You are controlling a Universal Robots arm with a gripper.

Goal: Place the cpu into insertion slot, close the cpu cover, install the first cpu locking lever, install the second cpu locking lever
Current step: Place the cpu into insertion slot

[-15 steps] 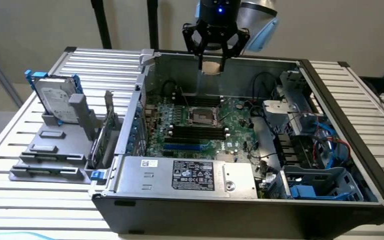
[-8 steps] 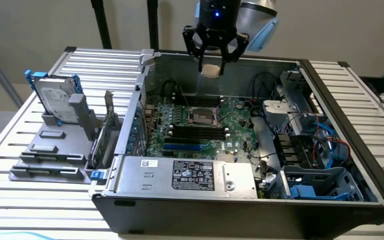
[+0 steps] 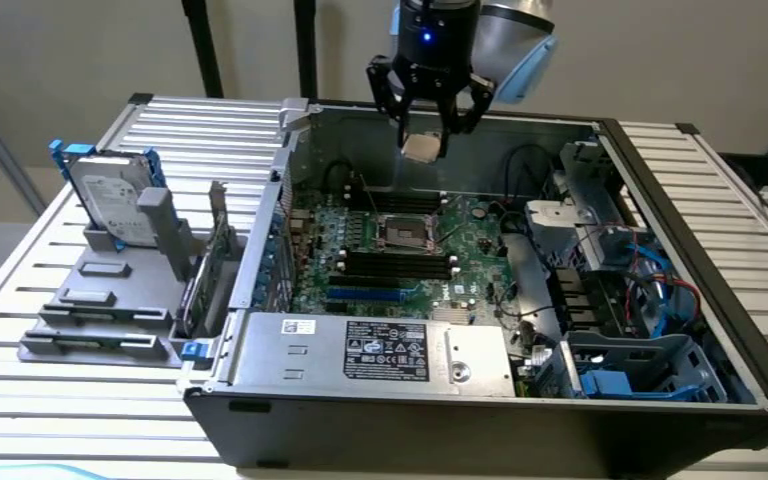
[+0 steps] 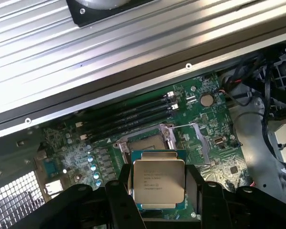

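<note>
Exterior view: gripper (image 3: 427, 135) above the open computer case (image 3: 704, 300), closed on the cpu (image 3: 422, 148). The chip hangs in the air, well apart from the insertion slot (image 3: 404, 232) at the middle of the green board (image 3: 471, 240). A hard drive (image 3: 107, 200) stands in a rack at the exterior view's left.

Wrist view: cpu (image 4: 158, 179), tan face printed (text too small to read), with a black finger of the gripper (image 4: 157, 190) against each side. The insertion slot (image 4: 144, 143) lies beyond it, dark centre showing, beside the memory slots (image 4: 133, 114).

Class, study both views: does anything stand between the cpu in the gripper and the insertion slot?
Nothing visible does. The gripper holds the cpu in open air above the green board, and the insertion slot on it shows unobstructed.
</note>
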